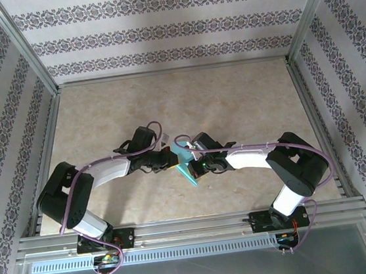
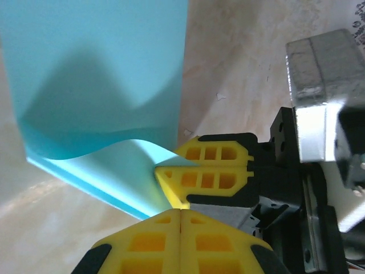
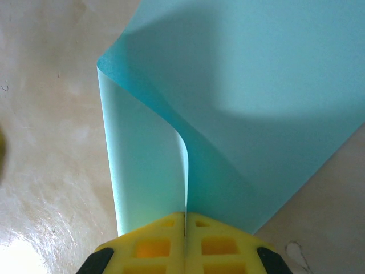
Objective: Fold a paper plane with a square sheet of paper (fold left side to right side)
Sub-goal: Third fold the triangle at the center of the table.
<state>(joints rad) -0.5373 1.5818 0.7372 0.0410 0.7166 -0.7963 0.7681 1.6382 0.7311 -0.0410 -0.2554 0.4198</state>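
Right wrist view shows the right gripper (image 3: 185,218) pinching the square sheet of paper (image 3: 256,85), curled up above the table (image 3: 45,114), and the left gripper (image 2: 180,216) seems shut but empty, so next the left gripper should go over to press the fold.

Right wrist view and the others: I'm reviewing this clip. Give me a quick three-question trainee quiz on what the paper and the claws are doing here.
1. True or false: the square sheet of paper lies fully flat.
2. The right claw is: A) shut on the sheet's curled edge; B) wide open above the sheet; C) holding a pen.
3. Name the colour of the left claw at its tips.

Key: 1 false, one side curls over; 2 A; 3 yellow.
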